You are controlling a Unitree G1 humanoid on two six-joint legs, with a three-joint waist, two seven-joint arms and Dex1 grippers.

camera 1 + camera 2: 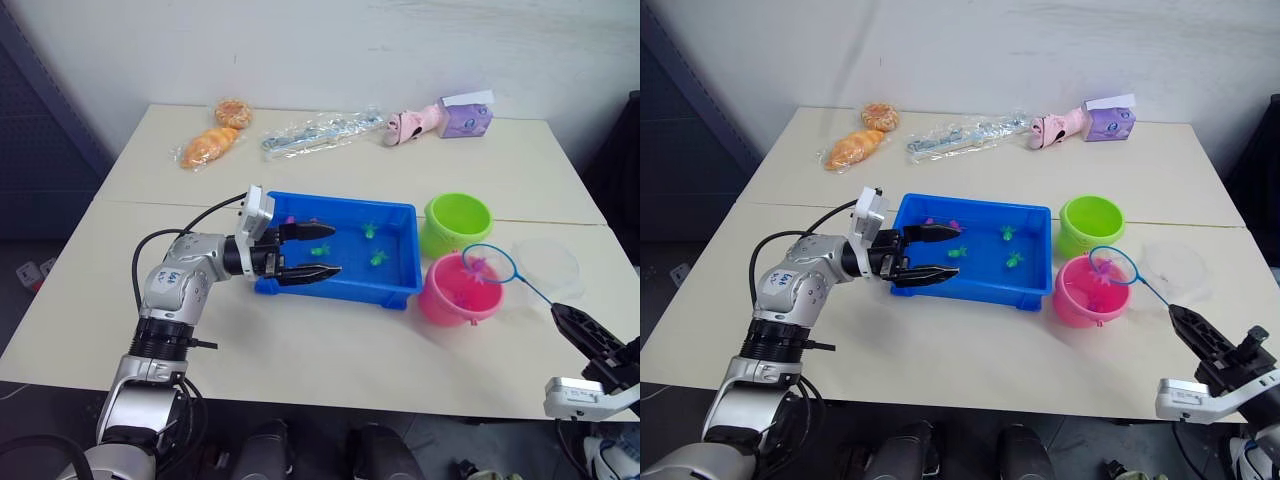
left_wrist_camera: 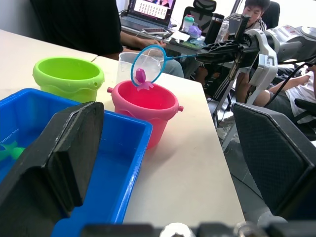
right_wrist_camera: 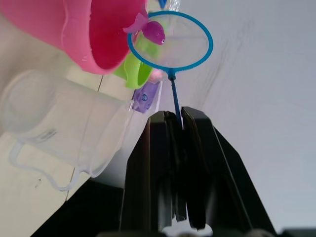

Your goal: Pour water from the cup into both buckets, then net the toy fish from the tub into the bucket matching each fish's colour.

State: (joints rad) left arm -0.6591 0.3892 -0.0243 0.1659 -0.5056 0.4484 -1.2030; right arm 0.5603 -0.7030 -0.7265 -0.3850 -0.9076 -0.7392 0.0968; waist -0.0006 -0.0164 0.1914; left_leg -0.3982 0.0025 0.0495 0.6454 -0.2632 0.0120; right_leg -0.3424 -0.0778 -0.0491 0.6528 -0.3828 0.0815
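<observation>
the right pincer is clamped on the thin handle of the net. ahead of its tips, the hoop hangs tilted over the pink bucket and carries one pink fish on the mesh. the lime green bucket stands just beyond the pink one, and the clear cup sits beside the net handle.

the left pincer is spread wide with nothing between its fingers, its tips over the near end of the blue tub. green fish lie in the tub ahead of those tips.

hazards:
- the fish rests near the hoop rim; a sideways tilt may drop it onto the table or into the green bucket.
- the handle is thin; it may rotate in the grip.
- a swing of the handle may strike the cup.
</observation>
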